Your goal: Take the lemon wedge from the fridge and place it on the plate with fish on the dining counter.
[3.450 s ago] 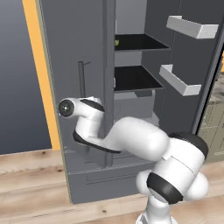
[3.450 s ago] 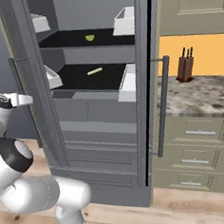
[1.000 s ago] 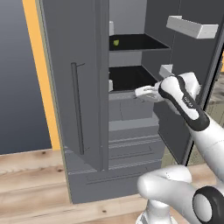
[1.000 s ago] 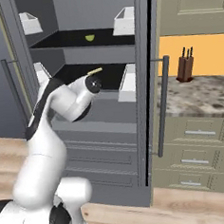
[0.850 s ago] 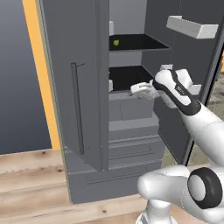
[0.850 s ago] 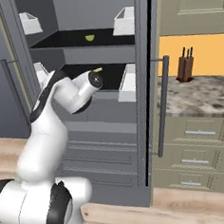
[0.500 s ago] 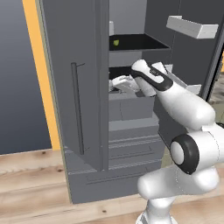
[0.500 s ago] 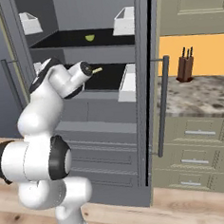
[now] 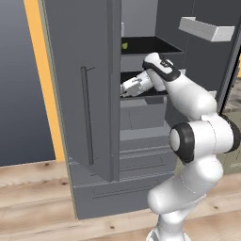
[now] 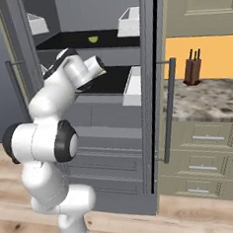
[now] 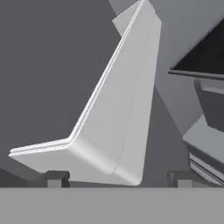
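The dark-grey fridge (image 9: pixel 80 56) stands with both doors open. A small yellow-green lemon wedge (image 9: pixel 125 45) lies on the upper black shelf, around the middle of its depth, and is also seen in the right base view as the lemon wedge (image 10: pixel 93 39). My gripper (image 9: pixel 124 89) is inside the fridge at the lower shelf's height, well below the wedge, pointing at the left door's inner side. In the hand view the gripper (image 11: pixel 118 179) is open, fingertips (image 11: pixel 56 178) wide apart, with a white door bin (image 11: pixel 118 118) close ahead. The plate, the fish and the dining counter are out of view.
White bins (image 10: pixel 130 18) hang on the open right door, whose edge and long handle (image 10: pixel 167 109) stand to the right. Beyond it is a stone-topped cabinet counter (image 10: pixel 206 101) with a knife block (image 10: pixel 191 68). The left door's handle (image 9: pixel 87 113) faces me. Two drawers sit below the shelves.
The arm left the left door's handle and swung into the fridge opening. Over the last second the hand rose a little, with hardly any sideways shift.
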{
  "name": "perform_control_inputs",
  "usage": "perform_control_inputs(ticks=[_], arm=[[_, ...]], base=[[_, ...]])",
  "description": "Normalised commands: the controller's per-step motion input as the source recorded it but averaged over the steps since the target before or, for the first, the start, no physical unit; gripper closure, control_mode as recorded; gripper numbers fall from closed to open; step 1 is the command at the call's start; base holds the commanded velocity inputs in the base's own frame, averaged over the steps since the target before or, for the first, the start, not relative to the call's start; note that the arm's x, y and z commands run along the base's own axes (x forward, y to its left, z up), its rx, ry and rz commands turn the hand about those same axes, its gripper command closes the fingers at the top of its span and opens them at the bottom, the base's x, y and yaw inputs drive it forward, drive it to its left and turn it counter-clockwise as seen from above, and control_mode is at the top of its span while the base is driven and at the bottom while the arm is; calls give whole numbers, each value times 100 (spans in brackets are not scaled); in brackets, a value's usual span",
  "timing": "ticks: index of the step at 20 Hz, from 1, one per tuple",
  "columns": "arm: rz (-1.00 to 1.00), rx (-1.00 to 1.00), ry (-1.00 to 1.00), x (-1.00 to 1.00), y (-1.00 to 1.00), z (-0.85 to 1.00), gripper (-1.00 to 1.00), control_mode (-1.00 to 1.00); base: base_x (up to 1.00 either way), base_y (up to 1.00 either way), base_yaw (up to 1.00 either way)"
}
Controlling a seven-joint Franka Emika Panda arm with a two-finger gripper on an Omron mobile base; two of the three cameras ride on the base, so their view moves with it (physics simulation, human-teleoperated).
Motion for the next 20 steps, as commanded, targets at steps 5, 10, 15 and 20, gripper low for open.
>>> perform_control_inputs(ticks=[5,10,15,20], arm=[[28,0,-3,-2,100,-6,-100,-100],[14,0,-16,-1,100,-13,-100,-100],[4,0,-31,-33,100,-9,-100,-100],[0,0,-36,-45,100,-7,-100,-100]], base=[[0,0,0],[0,0,0],[0,0,0],[0,0,0]])
